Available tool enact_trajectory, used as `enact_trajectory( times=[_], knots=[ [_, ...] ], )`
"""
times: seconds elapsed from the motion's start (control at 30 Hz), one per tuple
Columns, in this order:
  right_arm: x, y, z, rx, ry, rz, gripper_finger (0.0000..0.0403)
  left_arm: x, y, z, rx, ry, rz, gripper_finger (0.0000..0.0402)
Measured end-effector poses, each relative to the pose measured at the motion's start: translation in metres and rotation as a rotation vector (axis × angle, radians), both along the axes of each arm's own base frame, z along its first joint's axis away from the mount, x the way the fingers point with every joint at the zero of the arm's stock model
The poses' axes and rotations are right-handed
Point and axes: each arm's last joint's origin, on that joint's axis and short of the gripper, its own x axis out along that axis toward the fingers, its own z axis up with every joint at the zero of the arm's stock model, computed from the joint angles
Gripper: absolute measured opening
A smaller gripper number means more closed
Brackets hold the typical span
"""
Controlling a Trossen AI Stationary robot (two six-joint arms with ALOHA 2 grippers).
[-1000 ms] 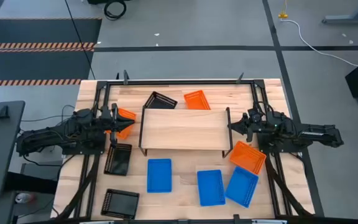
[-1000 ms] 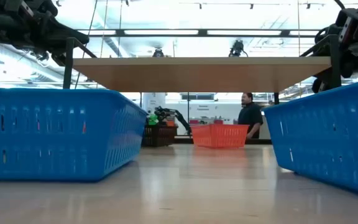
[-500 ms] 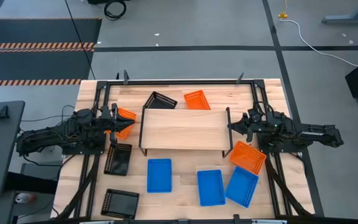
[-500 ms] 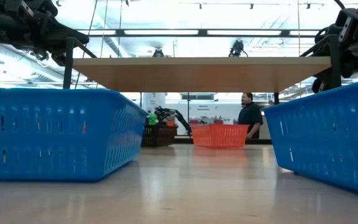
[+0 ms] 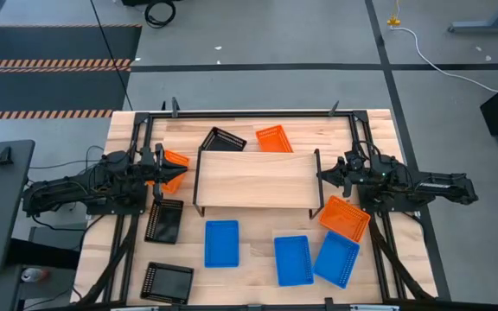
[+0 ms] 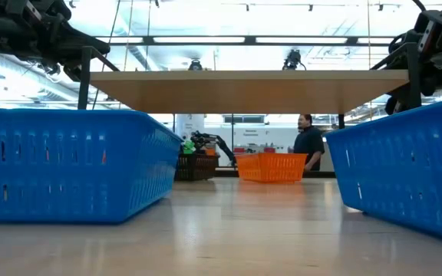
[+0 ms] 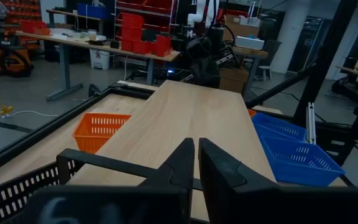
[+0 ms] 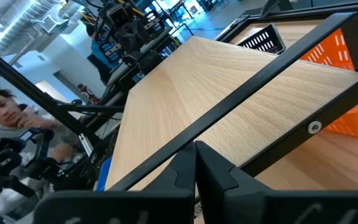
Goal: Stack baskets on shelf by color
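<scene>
Nothing has moved over the last second: the left gripper [image 5: 156,170] and right gripper [image 5: 325,175], both pinched closed and empty, flank the bare shelf [image 5: 253,180] between them, baskets [image 5: 221,243] scattered unstacked around.

The high camera is looking straight down, taking in the whole tabletop [image 5: 258,259] and both arms. The low camera is sitting at tabletop height, facing level under the shelf [image 6: 244,86] into the room, with blue baskets [image 6: 67,165] close to its lens. Each wrist camera is looking along the shelf top [image 7: 197,124] from opposite ends, toward the other arm. All four views are sharing the shelf.
</scene>
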Motion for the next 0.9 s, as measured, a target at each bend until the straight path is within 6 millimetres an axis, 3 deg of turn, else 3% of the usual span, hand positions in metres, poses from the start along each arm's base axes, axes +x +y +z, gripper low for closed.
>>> enact_trajectory(
  times=[0.9],
  knots=[
    [0.0,0.0,-0.0001,0.0,0.0,0.0,0.001,0.0,0.0,0.0,0.0,0.0,0.0,0.0036]
  ],
)
